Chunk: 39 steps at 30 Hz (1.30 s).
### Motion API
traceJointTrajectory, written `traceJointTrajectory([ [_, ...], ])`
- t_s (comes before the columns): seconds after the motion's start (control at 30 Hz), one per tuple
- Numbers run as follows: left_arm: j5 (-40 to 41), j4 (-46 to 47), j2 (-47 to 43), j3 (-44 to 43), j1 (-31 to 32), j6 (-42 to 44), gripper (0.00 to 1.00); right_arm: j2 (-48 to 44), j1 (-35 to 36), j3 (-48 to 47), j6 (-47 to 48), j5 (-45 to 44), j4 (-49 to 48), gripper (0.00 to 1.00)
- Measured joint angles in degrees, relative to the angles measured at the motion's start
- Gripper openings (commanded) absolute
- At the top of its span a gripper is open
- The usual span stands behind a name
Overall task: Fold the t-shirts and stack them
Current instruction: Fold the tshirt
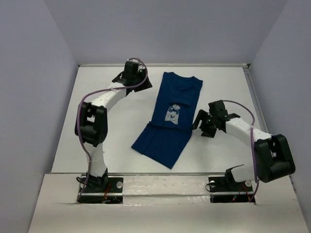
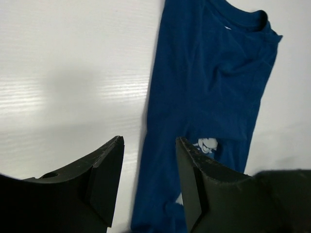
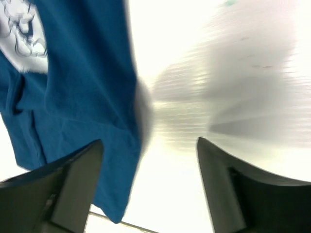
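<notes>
The dark navy-blue t-shirt (image 1: 170,119) lies on the white table, folded lengthwise into a long strip, collar at the far end, with the pale Mickey print (image 1: 172,113) at its middle. It also shows in the left wrist view (image 2: 209,92) and in the right wrist view (image 3: 77,92). My left gripper (image 1: 137,86) is open and empty above the table, just left of the shirt's collar end. My right gripper (image 1: 201,127) is open and empty, just right of the shirt's middle. In the right wrist view the shirt's edge lies by the left finger (image 3: 68,184).
The white table (image 1: 116,131) is walled by pale grey panels on the left, the back and the right. A metal rail (image 1: 254,92) runs along the table's right edge. Both arm bases stand at the near edge.
</notes>
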State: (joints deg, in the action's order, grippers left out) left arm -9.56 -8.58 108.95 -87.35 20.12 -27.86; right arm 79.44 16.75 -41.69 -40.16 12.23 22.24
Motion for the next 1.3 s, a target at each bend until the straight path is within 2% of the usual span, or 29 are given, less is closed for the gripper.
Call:
traceJointTrajectory([
  [0.1, -2.2, 0.0, 8.1, -6.2, 0.0, 0.0, 0.49, -0.4, -1.9, -2.0, 2.8, -0.7, 3.0, 0.84],
  [0.2, -5.0, -0.6, 18.7, -17.7, -0.3, -0.3, 0.48, -0.5, -2.6, -4.8, 5.7, -0.3, 4.9, 0.75],
  [0.27, -5.9, -0.5, 24.3, -23.4, -0.3, -0.6, 0.47, -0.9, -2.9, -6.5, 6.9, 0.2, 5.5, 0.73],
  [0.43, -8.8, -2.6, 36.2, -36.9, -0.4, -1.5, 0.41, -3.7, -2.9, -8.3, 9.1, 1.8, 6.3, 0.72],
  [0.53, -11.0, -1.7, 40.4, -41.1, -0.4, -2.8, 0.37, -5.4, -2.9, -8.4, 9.7, 2.4, 7.3, 0.73],
  [0.57, -11.4, -1.4, 40.8, -41.5, -0.4, -3.1, 0.37, -5.7, -2.9, -8.4, 9.8, 2.5, 7.4, 0.73],
  [0.67, -13.2, -0.2, 41.4, -41.5, -0.3, -5.0, 0.25, -6.6, -2.9, -8.4, 9.8, 3.7, 7.7, 0.73],
  [0.73, -14.3, 1.1, 42.1, -41.5, -0.3, -6.4, 0.05, -6.7, -2.9, -8.1, 9.7, 4.6, 7.4, 0.73],
  [0.77, -14.7, 1.8, 42.4, -41.5, -0.2, -7.2, 0.0, -6.7, -2.9, -8.0, 9.7, 4.9, 7.4, 0.74],
  [0.9, -16.0, 6.4, 43.3, -40.0, -0.4, -11.1, 0.0, -6.6, -2.9, -7.6, 9.7, 6.8, 7.4, 0.74],
  [1.07, -18.0, 19.1, 42.2, -32.0, -2.4, -19.0, 0.0, -6.5, -2.9, -7.5, 10.5, 8.7, 7.4, 0.81],
  [1.27, -15.0, 21.0, 40.4, -29.2, -8.5, -20.1, 0.0, -5.9, -2.9, -5.9, 12.6, 11.6, 7.5, 0.86],
  [1.3, -14.4, 21.0, 40.0, -28.7, -9.3, -20.0, 0.21, -5.6, -2.9, -5.5, 12.9, 12.1, 7.4, 0.87],
])
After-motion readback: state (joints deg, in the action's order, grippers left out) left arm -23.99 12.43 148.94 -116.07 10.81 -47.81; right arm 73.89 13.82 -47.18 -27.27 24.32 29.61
